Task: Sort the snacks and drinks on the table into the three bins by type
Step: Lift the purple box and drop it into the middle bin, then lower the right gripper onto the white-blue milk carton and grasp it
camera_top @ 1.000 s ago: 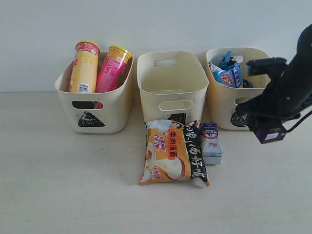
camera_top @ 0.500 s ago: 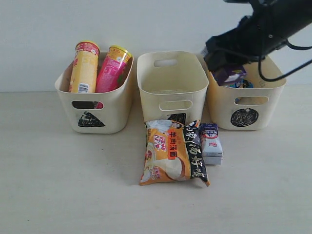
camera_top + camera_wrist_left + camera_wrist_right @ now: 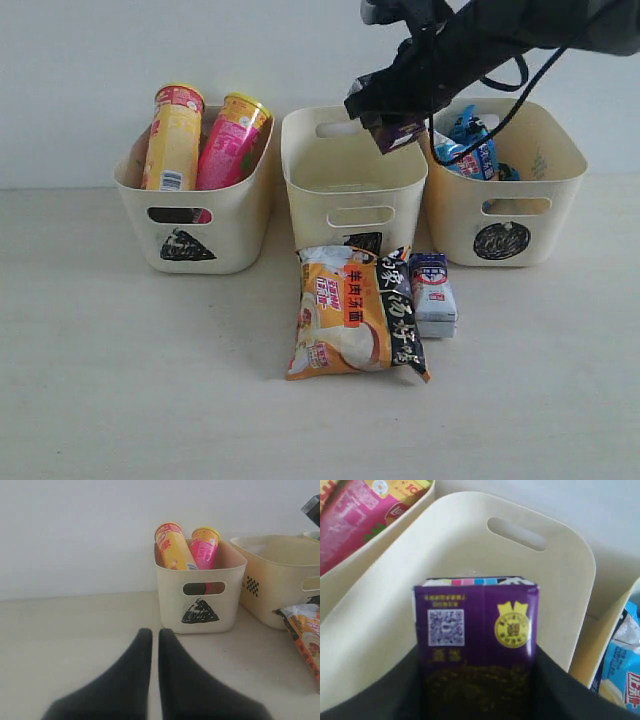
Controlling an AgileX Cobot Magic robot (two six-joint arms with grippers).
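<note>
The purple carton is gripped between the jaws of the right gripper and is held in the air just above the open mouth of the middle bin. Beside this gripper, on its right, the circle-marked bin is seen with the blue noodle packet inside. Below the gripper, in front of the middle bin, the orange-black noodle packet lies flat on the table, and the white-blue carton is placed just beside it. The left gripper is clenched on nothing, high over the table. Ahead of it, the triangle-marked bin is seen, with the yellow can and the pink can standing inside.
</note>
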